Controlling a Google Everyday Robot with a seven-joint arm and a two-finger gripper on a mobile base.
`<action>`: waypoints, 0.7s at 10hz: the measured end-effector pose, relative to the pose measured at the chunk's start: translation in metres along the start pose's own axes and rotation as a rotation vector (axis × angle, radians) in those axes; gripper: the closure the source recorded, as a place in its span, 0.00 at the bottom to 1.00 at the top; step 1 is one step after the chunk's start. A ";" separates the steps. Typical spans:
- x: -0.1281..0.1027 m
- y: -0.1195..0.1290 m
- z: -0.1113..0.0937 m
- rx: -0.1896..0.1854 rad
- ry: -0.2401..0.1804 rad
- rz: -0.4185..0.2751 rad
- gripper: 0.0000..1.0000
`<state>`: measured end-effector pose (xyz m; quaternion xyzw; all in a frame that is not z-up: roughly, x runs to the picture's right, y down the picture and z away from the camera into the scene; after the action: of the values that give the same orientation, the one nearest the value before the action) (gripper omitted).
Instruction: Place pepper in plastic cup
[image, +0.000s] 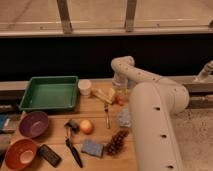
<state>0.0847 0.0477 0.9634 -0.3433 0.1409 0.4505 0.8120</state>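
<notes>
My gripper (119, 95) hangs from the white arm at the table's back middle, pointing down, jaws open. Right under it lies the pepper (120, 101), a small red-orange shape on the wood, partly covered by the gripper. I cannot tell whether the fingers touch it. A blue-grey thing that looks like the plastic cup (123, 118) sits nearer the front, against the arm's big white link, which hides its right side.
A white cup (85, 87) and a green tray (36, 95) stand at the back left, pale yellow sticks (103, 95) beside the gripper. Toward the front are an orange fruit (87, 126), pine cone (116, 143), sponge (92, 148), purple bowl (32, 124), orange bowl (20, 153) and utensils.
</notes>
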 end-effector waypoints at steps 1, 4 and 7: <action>0.000 -0.002 -0.001 0.004 -0.002 0.007 0.29; -0.002 -0.025 -0.001 0.016 -0.005 0.041 0.29; -0.010 -0.034 0.010 0.004 0.000 0.047 0.29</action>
<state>0.1069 0.0360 0.9904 -0.3381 0.1499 0.4692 0.8019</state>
